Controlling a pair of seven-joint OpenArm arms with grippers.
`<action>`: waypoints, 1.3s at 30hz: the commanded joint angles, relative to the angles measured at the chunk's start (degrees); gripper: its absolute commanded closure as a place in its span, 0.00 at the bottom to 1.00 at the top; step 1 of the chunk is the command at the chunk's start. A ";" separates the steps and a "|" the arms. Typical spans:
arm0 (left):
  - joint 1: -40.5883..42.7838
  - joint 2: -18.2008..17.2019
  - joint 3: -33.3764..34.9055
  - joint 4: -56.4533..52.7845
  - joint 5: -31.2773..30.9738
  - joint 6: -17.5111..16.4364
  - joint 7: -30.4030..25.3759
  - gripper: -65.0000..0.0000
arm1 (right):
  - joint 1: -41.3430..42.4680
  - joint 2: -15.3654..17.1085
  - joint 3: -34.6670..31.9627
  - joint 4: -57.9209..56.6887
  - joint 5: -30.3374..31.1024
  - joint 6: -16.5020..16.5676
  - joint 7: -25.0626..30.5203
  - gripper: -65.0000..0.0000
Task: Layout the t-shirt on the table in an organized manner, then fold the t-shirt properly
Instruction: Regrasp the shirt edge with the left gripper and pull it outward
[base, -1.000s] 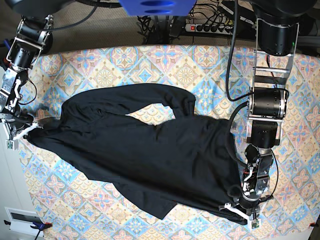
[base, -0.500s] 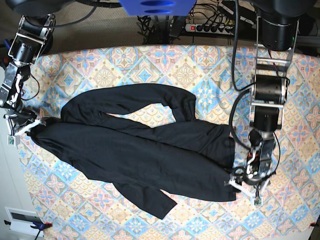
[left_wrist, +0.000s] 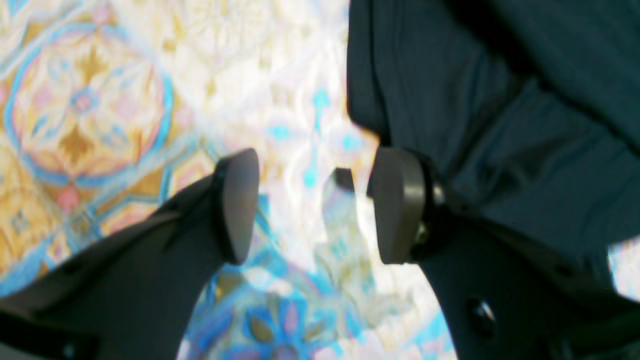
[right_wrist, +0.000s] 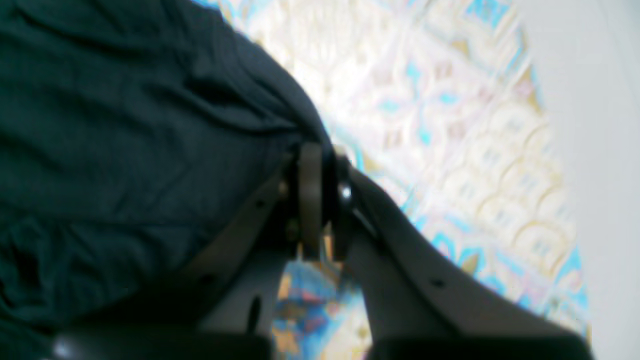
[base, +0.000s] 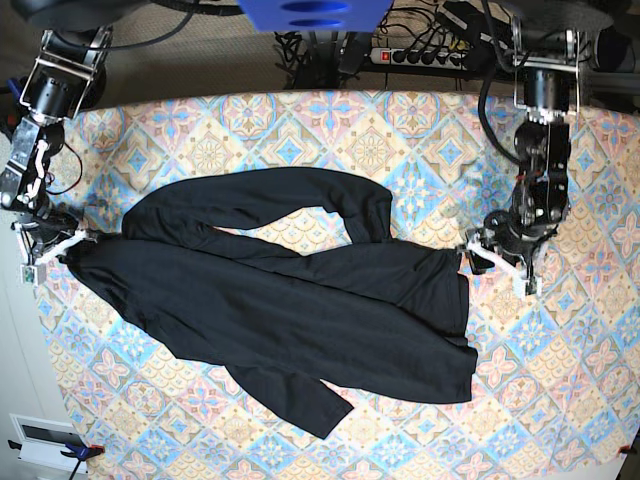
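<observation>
The black t-shirt (base: 290, 310) lies spread across the table (base: 290, 130), one long sleeve (base: 260, 195) arching along its far side and another part trailing toward the near edge. My right gripper (base: 55, 252) holds the shirt's left end; in the right wrist view the gripper (right_wrist: 320, 200) is shut on a pinch of the dark t-shirt (right_wrist: 125, 150). My left gripper (base: 498, 265) stands just past the shirt's right edge. In the left wrist view it (left_wrist: 315, 205) is open over bare cloth, with the t-shirt (left_wrist: 500, 100) beside its right finger (left_wrist: 395, 205).
A power strip (base: 420, 55) and cables lie beyond the table's far edge. A white box (base: 40, 435) sits off the table's near-left corner. Patterned cloth shows around the shirt on all sides.
My left gripper has opened, let go of the shirt's near-right corner and moved away toward the far side. The shirt's right edge has dropped flat. The right gripper has barely moved.
</observation>
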 joint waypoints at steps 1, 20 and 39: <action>-0.65 -0.39 -0.19 1.41 -0.55 -0.48 -1.51 0.48 | 1.50 1.55 0.43 0.99 0.79 0.18 1.59 1.00; -8.30 0.41 10.19 -8.17 -0.81 -0.48 -8.19 1.00 | 1.59 0.41 0.43 0.99 0.52 0.18 1.59 1.00; -4.70 -13.57 -1.68 1.32 -12.42 -0.48 -0.19 1.00 | 1.94 0.41 0.16 0.37 0.35 0.18 1.59 1.00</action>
